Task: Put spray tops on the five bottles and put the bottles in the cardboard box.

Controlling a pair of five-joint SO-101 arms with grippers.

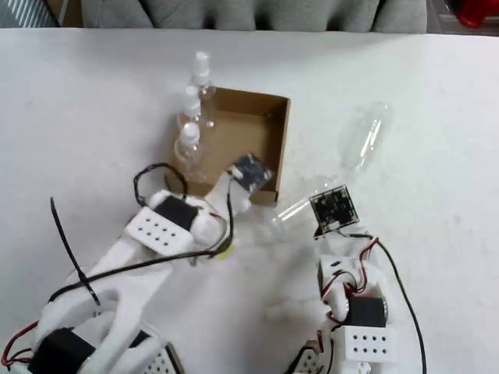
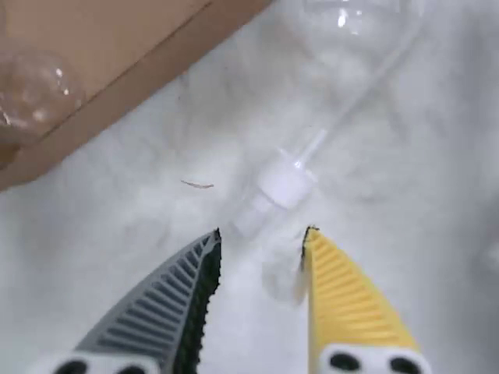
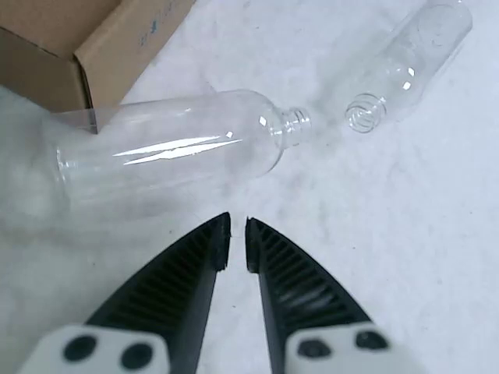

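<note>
Left gripper [image 2: 261,234] stood open over the white table [image 1: 93,101], its grey finger [image 2: 168,304] and yellow finger [image 2: 343,296] spread to either side of a loose spray top [image 2: 284,183]. It held nothing. The spray top lay flat on the table just ahead of the fingertips, its thin clear tube running away from the gripper. In the left wrist view the box [image 2: 117,86] sat close by, with the rounded side of a clear bottle [image 2: 31,89] showing inside it.

Right gripper [image 3: 235,234] was almost closed, only a narrow slit left between its black fingers [image 3: 179,296], and it gripped nothing. Just beyond its tips the near bottle [image 3: 171,152] lay on its side, neck bare, with one end beside a corner of the box [image 3: 117,47]. The far bottle [image 3: 409,62], also uncapped, lay on its side too, and the open mouths of the two bottles were close together.

Seen from above, the box [image 1: 284,140] stood open at the centre of the frame. The three topped bottles [image 1: 191,109] stood upright in a row along its left side. The near bottle [image 1: 292,212] lay just below and right of the box, between the two arms, and the far bottle [image 1: 366,140] lay at centre right, apart from the box. One arm came in from the lower left of the frame and the other from the lower right.
</note>
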